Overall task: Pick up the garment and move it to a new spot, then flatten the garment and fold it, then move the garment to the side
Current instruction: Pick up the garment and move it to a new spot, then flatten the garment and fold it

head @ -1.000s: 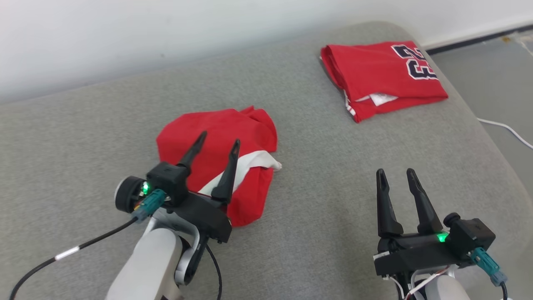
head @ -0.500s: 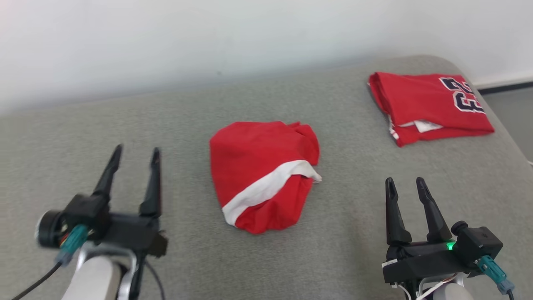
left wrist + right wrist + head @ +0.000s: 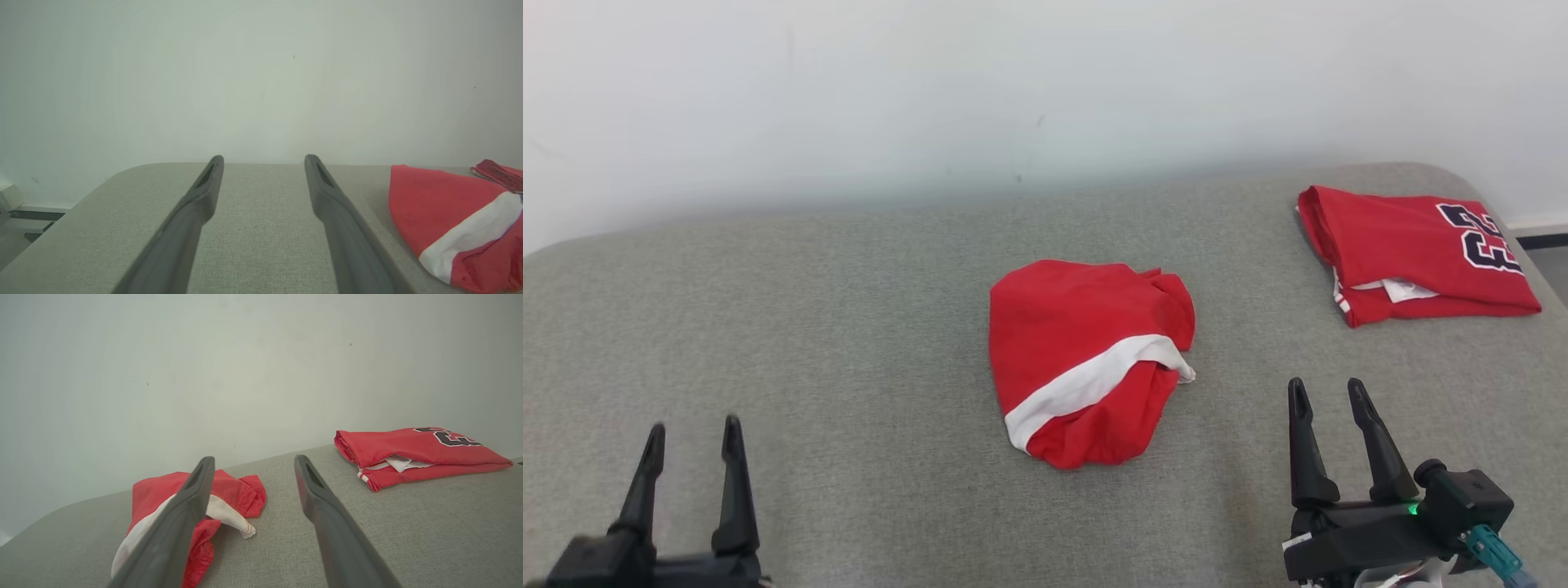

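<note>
Both tools are released and hold nothing: the left tool (image 3: 694, 422) is seen low at the left of the head view and the right tool (image 3: 1325, 382) low at the right, each with its two fingers spread and clear of any cloth. The garment (image 3: 1078, 327), red with a white stripe (image 3: 1086, 384), lies bunched in the middle of the grey cushion (image 3: 833, 327), between the two tools and farther from the robot, touched by neither. A folded red jersey (image 3: 1405, 245) is laid well apart at the far right corner. If only the top layer were pinched, one fold could be lifted while the rest trails over the woven cover, and the bundle would be twisted further. The jersey could be mistaken for the target, or disturbed if the garment is set down too near it. What sort of garment it is cannot be told, since its hems and openings are tucked under. The left tool's body is cut off by the bottom edge of the head view. Part of the garment is covered by a finger in the right wrist view and cut by the right edge in the left wrist view.
</note>
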